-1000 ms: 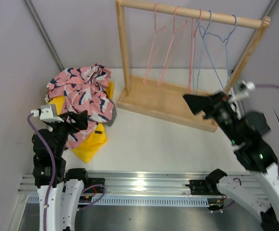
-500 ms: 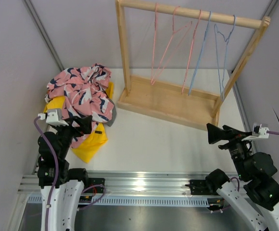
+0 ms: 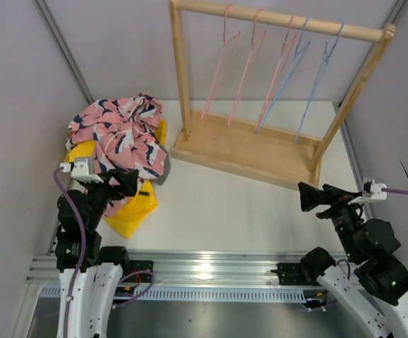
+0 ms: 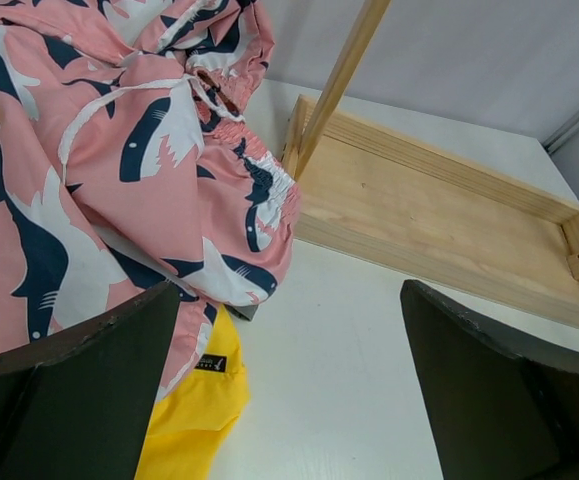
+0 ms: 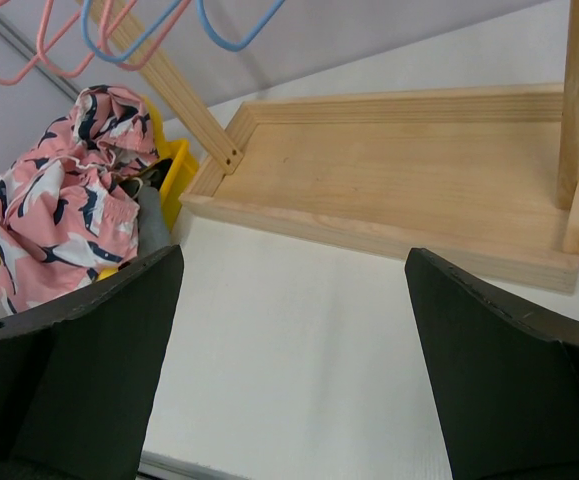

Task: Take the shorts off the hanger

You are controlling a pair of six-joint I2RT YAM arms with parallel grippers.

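Your left tool (image 3: 122, 180) is hovering at the near left of the white surface (image 3: 225, 204), its fingers spread wide apart and gripping nothing. In its own camera the tool (image 4: 289, 290) is framing the edge of the clothes pile. Your right tool (image 3: 309, 197) is hanging at the near right, jaws likewise parted and empty. Its wrist camera is showing the tool (image 5: 294, 255) looking across bare surface toward the rack.

Just beyond the left tool, the shorts are lying in a heap on the surface, off the hangers. The yellow shorts (image 3: 133, 208) are sitting lowest and nearest, one corner poking out toward you. The pink shark-print shorts (image 3: 119, 134) are lying crumpled on top and covering most of the heap. A strip of grey shorts (image 3: 165, 165) is peeking out at the pile's right edge. You cannot make out any other pairs under them.

Farther back, the wooden rack is standing with its base (image 3: 246, 151) just beside the pile. From its rail (image 3: 281, 20), three pink hangers (image 3: 244, 74) and two blue hangers (image 3: 312, 95) are hanging as bare wire. All five are slanting with their lower ends toward the left.
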